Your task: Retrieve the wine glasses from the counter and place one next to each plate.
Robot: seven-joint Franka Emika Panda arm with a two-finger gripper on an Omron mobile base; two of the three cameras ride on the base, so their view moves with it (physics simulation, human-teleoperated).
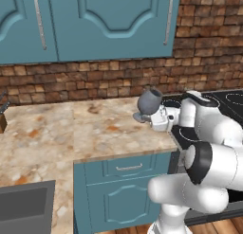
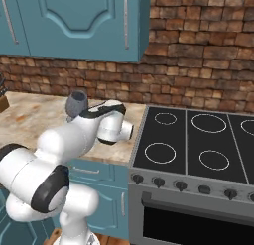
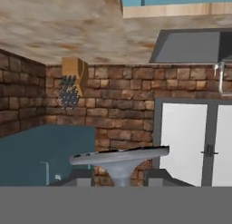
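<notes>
Holding: the tool (image 3: 118, 178) grips the larger wine glass (image 1: 150, 101) by its stem, fingers (image 3: 84, 177) on either side of it just under the foot
Tool: clenched on that stem, the flat round foot (image 3: 120, 154) showing as a grey disc across the fingertips in the hand view
Glass: dark rounded bowl, lifted clear above the counter (image 1: 57, 133), not touching the stone; same glass in the right base view (image 2: 77, 102), sitting at the end of the white wrist
Glass tilt: bowl leans a bit to one side, exact angle hard to tell
Arm: white Franka Panda arm (image 1: 209, 152), bent over the right end of the counter next to the stove (image 2: 198, 145)
Counter: mottled beige-brown stone over teal drawer and door (image 1: 128, 190)
Stove: black hob with ring burners, knobs along the front, touching the counter end
Sink: grey basin (image 1: 23, 209) at the left, set in the counter; in the hand view it appears upside down (image 3: 190, 46)
Knife block: wooden, dark handles (image 3: 70, 85), by the brick wall; edge of it at far left of the left base view (image 1: 3, 117)
Wall: red-brown brick (image 1: 95, 81), teal upper cabinets (image 1: 109, 20) above
Window: white panes (image 3: 195, 141) in the hand view
</notes>
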